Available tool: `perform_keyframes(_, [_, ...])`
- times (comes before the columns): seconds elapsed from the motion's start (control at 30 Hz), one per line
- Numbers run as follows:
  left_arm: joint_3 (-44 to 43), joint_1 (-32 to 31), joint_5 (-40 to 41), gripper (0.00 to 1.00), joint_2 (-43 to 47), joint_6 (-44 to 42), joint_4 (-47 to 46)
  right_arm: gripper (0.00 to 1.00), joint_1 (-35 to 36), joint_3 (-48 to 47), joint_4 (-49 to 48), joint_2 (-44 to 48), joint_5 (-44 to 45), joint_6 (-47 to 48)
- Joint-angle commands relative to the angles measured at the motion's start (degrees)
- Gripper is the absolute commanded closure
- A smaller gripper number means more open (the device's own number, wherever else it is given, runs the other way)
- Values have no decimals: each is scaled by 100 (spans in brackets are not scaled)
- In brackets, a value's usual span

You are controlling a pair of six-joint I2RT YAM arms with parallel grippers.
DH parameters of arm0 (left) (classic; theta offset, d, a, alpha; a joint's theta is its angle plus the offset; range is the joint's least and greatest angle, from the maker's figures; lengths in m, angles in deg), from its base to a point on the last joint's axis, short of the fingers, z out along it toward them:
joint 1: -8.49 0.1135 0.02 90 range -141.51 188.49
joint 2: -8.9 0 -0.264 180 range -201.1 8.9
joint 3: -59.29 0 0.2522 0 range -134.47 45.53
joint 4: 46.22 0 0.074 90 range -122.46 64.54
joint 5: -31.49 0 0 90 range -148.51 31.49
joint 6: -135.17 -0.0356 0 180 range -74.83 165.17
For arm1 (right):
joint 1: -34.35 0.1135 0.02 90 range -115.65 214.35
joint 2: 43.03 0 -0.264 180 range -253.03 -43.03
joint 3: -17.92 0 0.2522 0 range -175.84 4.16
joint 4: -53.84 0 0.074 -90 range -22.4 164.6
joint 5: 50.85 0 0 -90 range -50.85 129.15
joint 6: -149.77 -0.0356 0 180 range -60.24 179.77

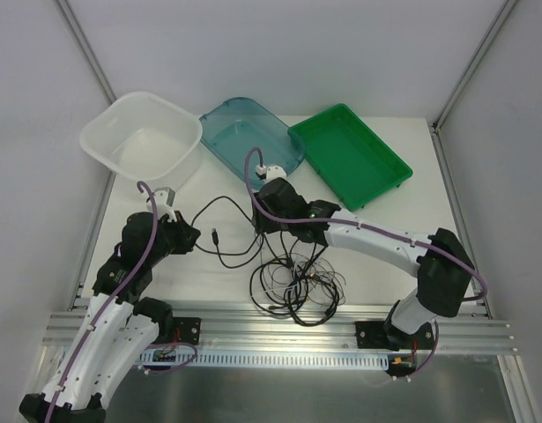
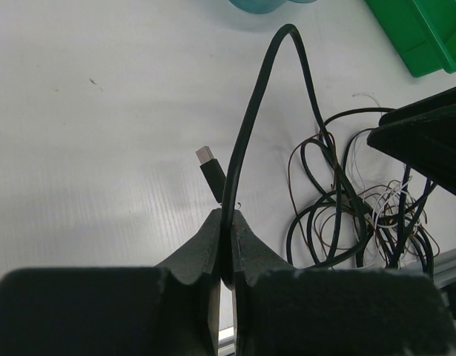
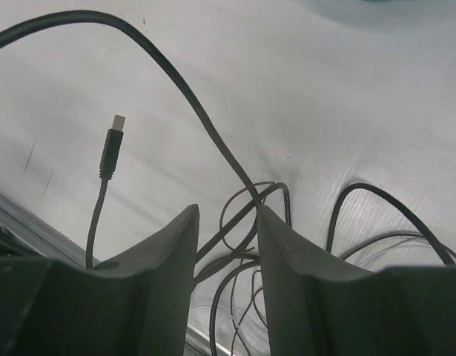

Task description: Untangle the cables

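Left jaws pressed together, pinching the black cable (image 2: 246, 126) partway along its length; the plug end lies loose below them. From there the cable arches toward the far side, then drops right into the tangle of cables (image 1: 297, 284) heaped on the worktop (image 1: 385, 225) near its near edge, about centre. Right jaws stand apart, well above the heap's far-left fringe, straddling a couple of strands and clamping none that I can see. Step in hand, I judge: drawing this one cable out of the knot. Next move likely calls for my right to pin the heap or take the right strand, then my left to pull leftward, slowly, watching for snags.
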State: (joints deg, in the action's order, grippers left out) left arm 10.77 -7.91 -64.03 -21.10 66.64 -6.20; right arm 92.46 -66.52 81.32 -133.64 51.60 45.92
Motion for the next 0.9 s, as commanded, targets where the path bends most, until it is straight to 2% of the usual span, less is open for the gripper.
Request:
perform_keyframes(0.0, [13, 41, -133, 100, -32, -56, -227, 60, 60, -289, 34, -273, 223, -636])
perform_keyframes(0.17, [-22, 49, -327, 100, -199, -91, -227, 69, 166, -464, 280, -528, 460, -874])
perform_keyframes(0.43, [-22, 50, -424, 100, -226, -100, -227, 72, 298, -728, 640, -976, 583, -1094])
perform_keyframes(0.67, [-22, 50, -424, 100, -199, -91, -227, 82, 342, -869, 1036, -1170, 934, -1261])
perform_keyframes(0.87, [-22, 41, -432, 100, -199, -100, -227, 83, 359, -992, 1371, -1214, 1198, -1375])
